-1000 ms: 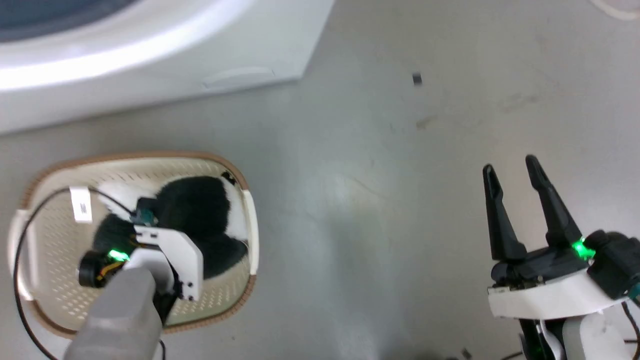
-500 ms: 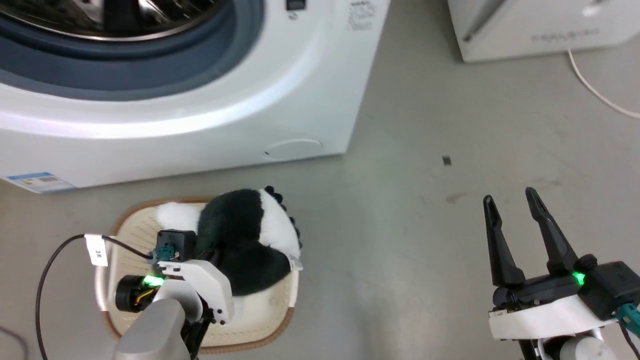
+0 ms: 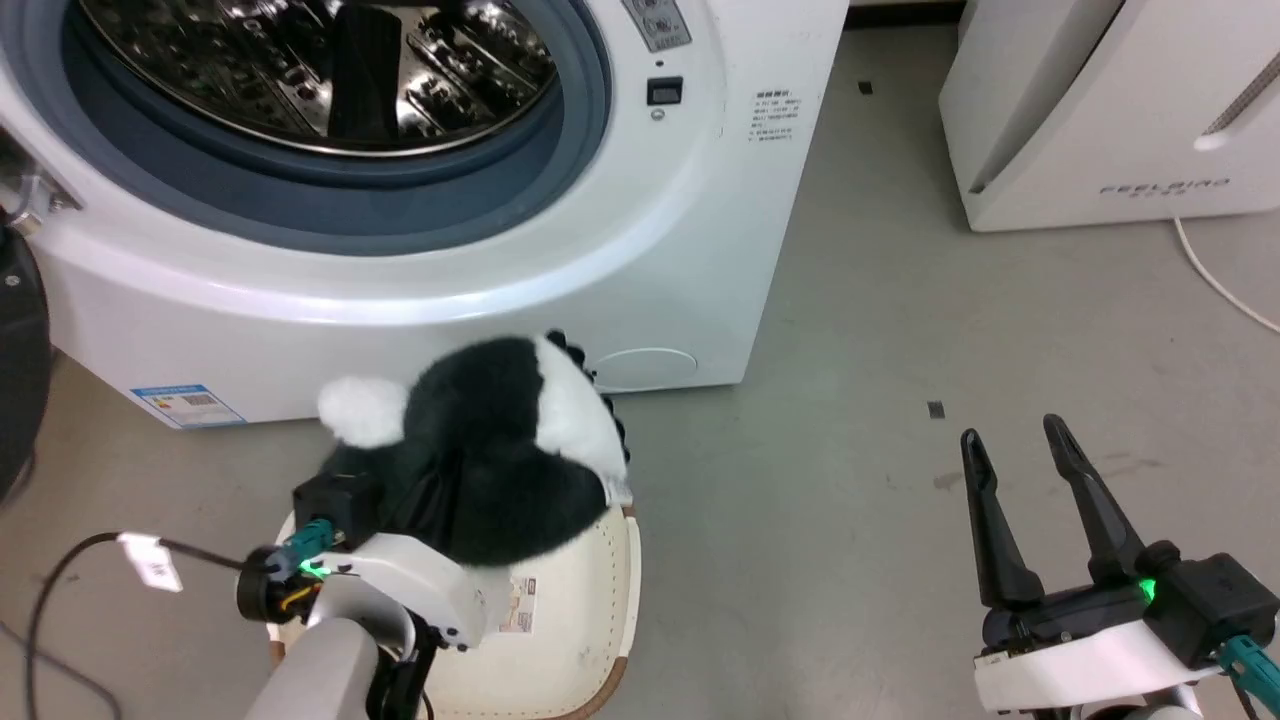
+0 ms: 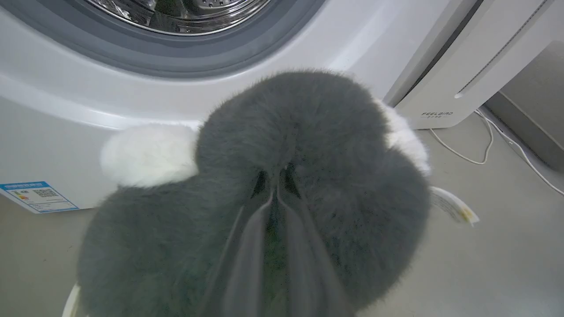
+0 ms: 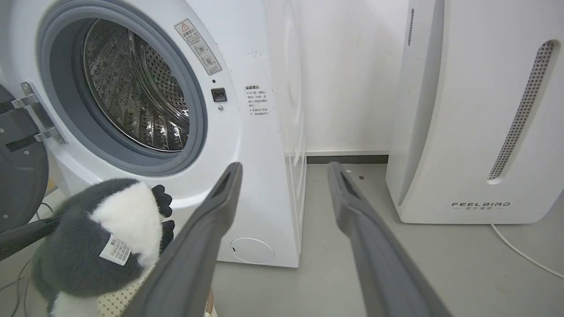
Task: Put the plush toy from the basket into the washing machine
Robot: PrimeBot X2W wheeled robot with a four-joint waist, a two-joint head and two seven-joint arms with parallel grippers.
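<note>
We're lifting the plush toy (image 3: 500, 460) off the basket (image 3: 590, 610), left pincer (image 4: 274, 187) pinching it, right pincer (image 3: 1015, 440) spread. The washing machine (image 3: 700, 220) is waiting.

Left hand (image 4: 275, 198) with fingers closed together, right hand (image 3: 1010, 432) with fingers spread apart, pointing forward

Black-and-white plush toy (image 3: 490, 460); white washing machine (image 3: 690, 250).

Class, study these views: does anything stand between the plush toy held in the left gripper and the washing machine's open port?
Nothing visible does. The plush toy hangs in the left gripper below the port, before the washing machine front panel. The door is swung aside at the left.
</note>
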